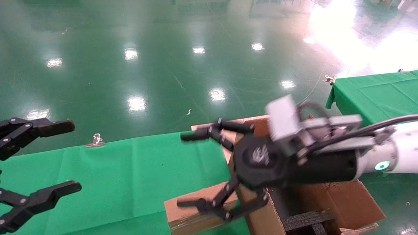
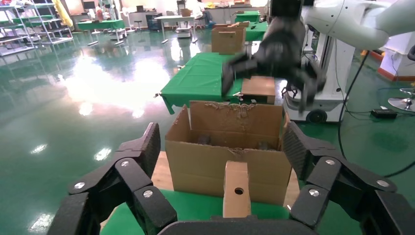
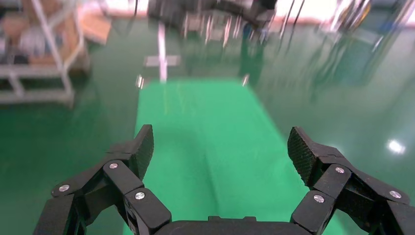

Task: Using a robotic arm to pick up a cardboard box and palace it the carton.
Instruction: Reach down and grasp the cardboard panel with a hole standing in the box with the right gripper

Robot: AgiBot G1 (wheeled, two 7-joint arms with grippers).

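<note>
The robotic arm's right gripper (image 1: 187,169), fingers spread and empty, hangs above the cardboard box (image 1: 192,215) beside the carton (image 1: 346,199). The left gripper (image 1: 70,156) waits released over the table's (image 1: 130,173) far-left edge, well apart.

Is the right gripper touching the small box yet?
Apart. Left wrist view: the open right gripper hangs above the carton, the small box standing well below it.
</note>
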